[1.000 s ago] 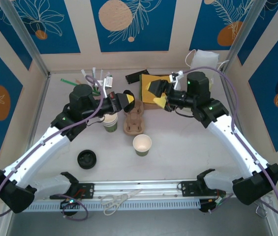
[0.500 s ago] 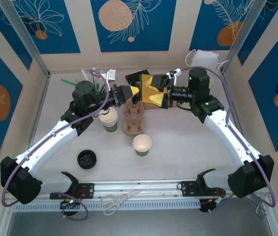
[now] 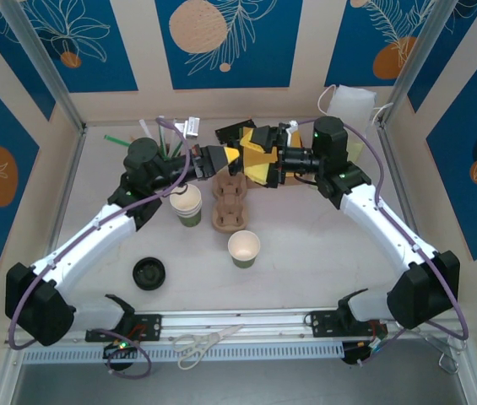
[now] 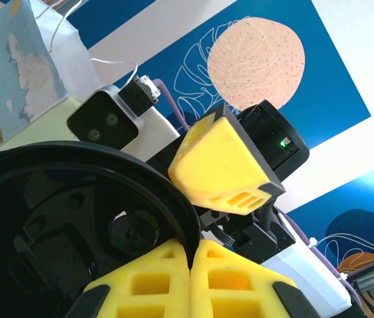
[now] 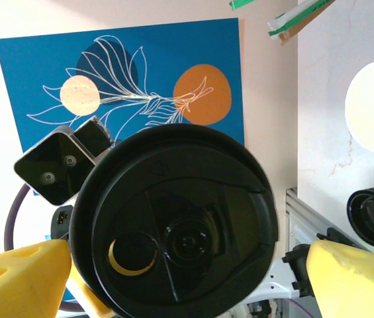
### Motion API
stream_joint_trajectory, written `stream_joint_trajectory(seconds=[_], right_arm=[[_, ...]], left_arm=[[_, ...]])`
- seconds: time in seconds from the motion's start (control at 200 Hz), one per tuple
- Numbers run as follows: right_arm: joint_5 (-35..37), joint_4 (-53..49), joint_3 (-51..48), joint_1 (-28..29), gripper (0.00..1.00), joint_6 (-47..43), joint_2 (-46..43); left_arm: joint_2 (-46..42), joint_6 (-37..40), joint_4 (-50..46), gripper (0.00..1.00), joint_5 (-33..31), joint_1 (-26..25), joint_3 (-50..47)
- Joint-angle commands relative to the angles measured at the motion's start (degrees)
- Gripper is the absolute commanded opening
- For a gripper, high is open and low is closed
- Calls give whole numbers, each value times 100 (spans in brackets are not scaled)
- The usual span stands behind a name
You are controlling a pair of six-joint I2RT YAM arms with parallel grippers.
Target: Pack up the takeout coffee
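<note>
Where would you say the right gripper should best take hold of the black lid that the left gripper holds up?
Probably across its round rim, coming face-on: the black lid faces the right gripper, whose open fingers flank it, while the left gripper pinches one edge.

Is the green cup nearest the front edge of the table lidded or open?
Open. The green cup shows its bare cream inside from above; a separate black lid lies apart on the table.
</note>
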Motion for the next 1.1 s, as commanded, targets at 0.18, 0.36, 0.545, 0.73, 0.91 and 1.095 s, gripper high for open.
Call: stream_joint_trajectory(seconds=[0.18, 0.36, 0.545, 0.73, 0.91, 1.095], right_arm=[[-187, 560, -179, 81, 91, 544, 60], [-147, 676, -290, 108, 89, 656, 36], [-181, 834, -350, 116, 86, 761, 26], [-180, 999, -367, 148, 83, 866, 48], [-192, 1153, -393, 187, 83, 971, 97], [-204, 1409, -422, 250, 83, 1165, 175]], left_arm=[[20, -120, 591, 0, 222, 63, -78], [12, -131, 611, 0, 219, 62, -68], [-3, -177, 687, 0, 196, 67, -125], [-42, -208, 719, 0, 151, 63, -194], [-57, -242, 763, 0, 117, 59, -214], [-74, -308, 885, 0, 90, 67, -226]])
